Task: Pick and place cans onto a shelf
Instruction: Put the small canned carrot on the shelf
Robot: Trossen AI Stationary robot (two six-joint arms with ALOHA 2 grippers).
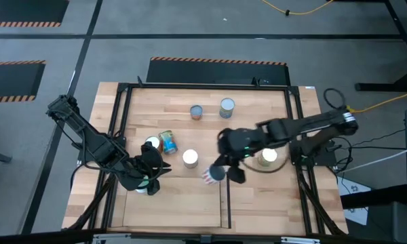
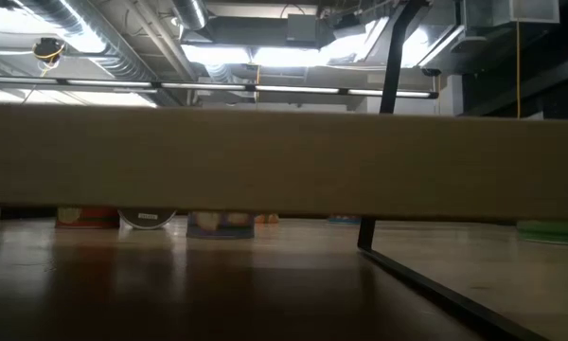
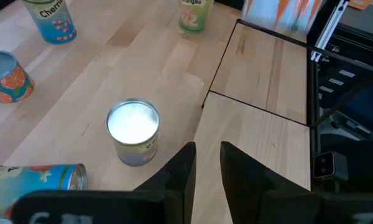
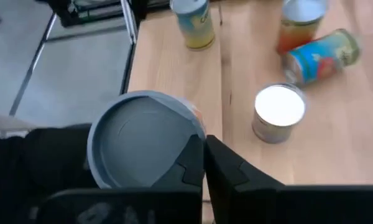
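- The bench (image 1: 271,196) is pale butcher-block wood with thin black metal rails, and one black rail splits off the near-left part as the shelf (image 3: 267,81).
- Right gripper (image 1: 224,171) sits near the middle of the near half, closed on a grey-topped can (image 4: 140,140). The top is a flat, matte grey disc with a raised rim, and the can is tilted in the grip.
- Left gripper (image 1: 151,177) is down by the near-left part of the bench; its fingers (image 3: 185,171) are narrow with just a slim gap, holding nothing I can see.
- A white-topped can (image 1: 190,158) stands upright mid-bench, with a shiny pale lid.
- A blue-labelled can (image 1: 168,142) lies on its side just left of it, with fruit art on the label.
- Two upright cans sit toward the far edge: the orange-print can (image 1: 197,112) and the green-label can (image 1: 226,106).
- Another blue can (image 3: 51,22) reads "Cherri…", with cherries printed on it.
- One more white-topped can (image 1: 268,157) stands by the right edge, under the right arm.
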